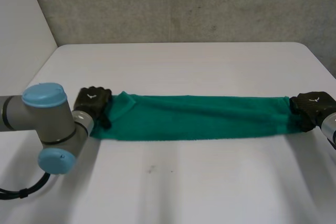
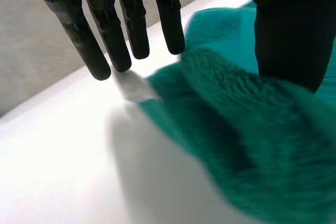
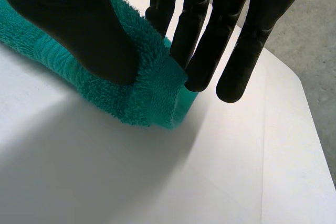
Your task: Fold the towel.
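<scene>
A green towel lies folded into a long narrow strip across the white table. My left hand is at the strip's left end, where a corner lies rumpled. In the left wrist view its fingers are straight and stand off the towel, while its thumb rests on the cloth; this hand is open. My right hand is at the strip's right end. There its thumb presses the towel's end against the fingers behind it, so this hand is shut on the towel.
A grey concrete wall runs behind the table's far edge. The left arm's elbow with light-blue caps stands over the table's left side. Bare tabletop stretches in front of the towel and behind it.
</scene>
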